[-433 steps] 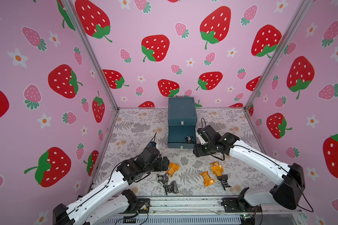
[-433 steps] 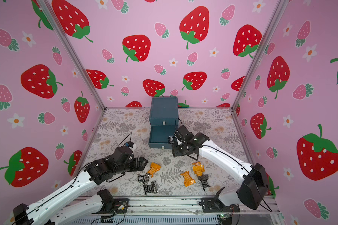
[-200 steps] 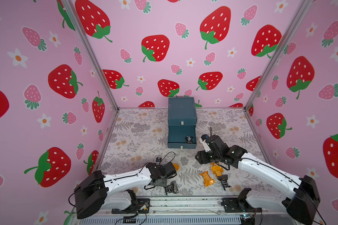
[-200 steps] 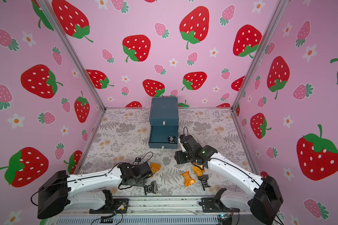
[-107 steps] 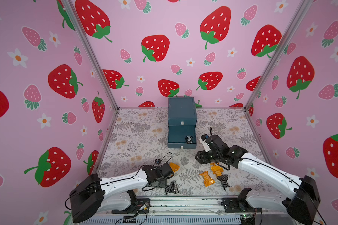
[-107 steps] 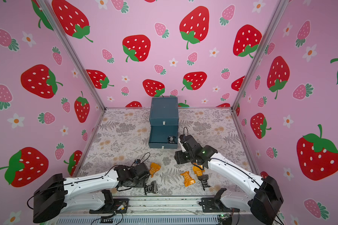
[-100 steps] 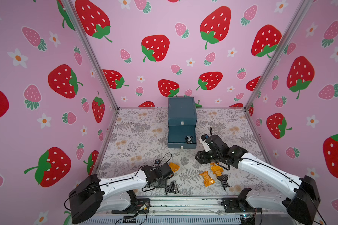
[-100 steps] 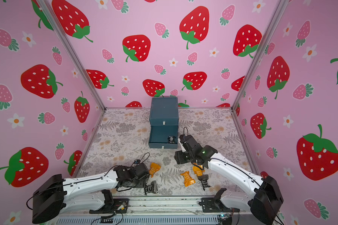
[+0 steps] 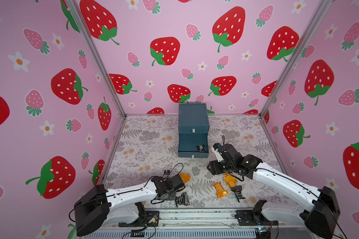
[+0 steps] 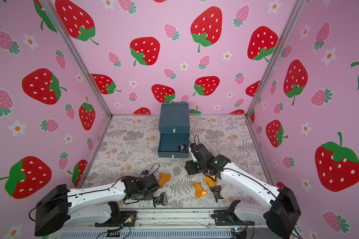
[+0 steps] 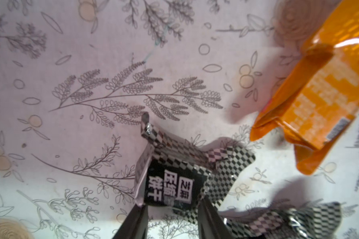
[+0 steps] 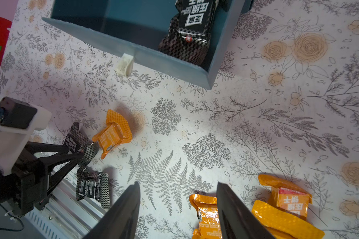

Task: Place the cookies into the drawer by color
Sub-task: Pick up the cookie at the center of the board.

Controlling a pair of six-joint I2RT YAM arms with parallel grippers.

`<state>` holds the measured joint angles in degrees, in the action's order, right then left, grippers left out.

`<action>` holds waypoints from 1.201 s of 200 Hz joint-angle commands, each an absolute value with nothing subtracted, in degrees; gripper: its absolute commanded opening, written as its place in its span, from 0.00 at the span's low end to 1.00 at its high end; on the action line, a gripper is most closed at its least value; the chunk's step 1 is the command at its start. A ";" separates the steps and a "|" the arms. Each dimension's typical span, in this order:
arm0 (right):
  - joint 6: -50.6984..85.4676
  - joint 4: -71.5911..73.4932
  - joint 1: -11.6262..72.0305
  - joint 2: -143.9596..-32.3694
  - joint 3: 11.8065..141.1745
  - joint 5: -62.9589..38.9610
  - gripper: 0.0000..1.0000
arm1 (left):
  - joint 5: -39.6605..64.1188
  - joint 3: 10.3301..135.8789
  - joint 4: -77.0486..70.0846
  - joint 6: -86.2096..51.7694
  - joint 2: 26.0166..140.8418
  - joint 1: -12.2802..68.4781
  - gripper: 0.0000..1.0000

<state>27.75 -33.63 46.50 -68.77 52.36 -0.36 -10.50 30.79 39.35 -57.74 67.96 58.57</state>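
The teal drawer [image 9: 193, 124] cabinet stands at the back, its bottom drawer pulled out with one black cookie [image 9: 200, 148] inside. In the left wrist view my left gripper [image 11: 172, 207] is closing around a black checkered cookie [image 11: 170, 186] at one end, low over the mat. An orange cookie [image 11: 319, 93] and a second black cookie [image 11: 298, 219] lie beside it. My right gripper [image 12: 177, 186] hangs open over bare mat with nothing between its fingers. Two orange cookies [image 12: 207, 215] [image 12: 288, 207] lie close by one finger. In a top view the left gripper [image 9: 174, 184] covers its cookie.
Another black cookie [image 9: 237, 191] lies near the front rail, right of centre. The open drawer's front wall [image 12: 164, 62] with its white pull tab [image 12: 123, 66] juts onto the floral mat. Pink strawberry walls close in three sides.
My left gripper's jaws have closed in on the black cookie near the front edge. The right arm, back from the drawer two seconds ago, has stayed still for the last second.
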 commanded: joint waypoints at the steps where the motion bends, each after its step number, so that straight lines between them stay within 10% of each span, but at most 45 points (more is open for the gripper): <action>1: 27.16 -33.70 47.11 -68.27 51.86 0.16 0.64 | -12.41 32.01 43.36 -57.55 68.10 58.25 0.41; 68: 27.07 -33.92 47.46 -68.25 51.94 0.47 0.64 | -6.41 32.28 39.03 -46.88 62.50 47.53 0.71; 179: 26.98 -34.72 48.80 -68.31 52.38 2.05 0.65 | -3.69 26.48 33.48 -58.46 56.62 53.49 0.72; 240: 27.34 -34.59 49.04 -67.80 52.21 2.06 0.68 | -1.23 25.09 25.45 -54.32 61.56 47.39 0.90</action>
<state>27.59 -34.00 48.62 -68.77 52.36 1.37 -4.03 26.37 31.83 -56.86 60.55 51.37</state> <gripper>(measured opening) 0.674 0.892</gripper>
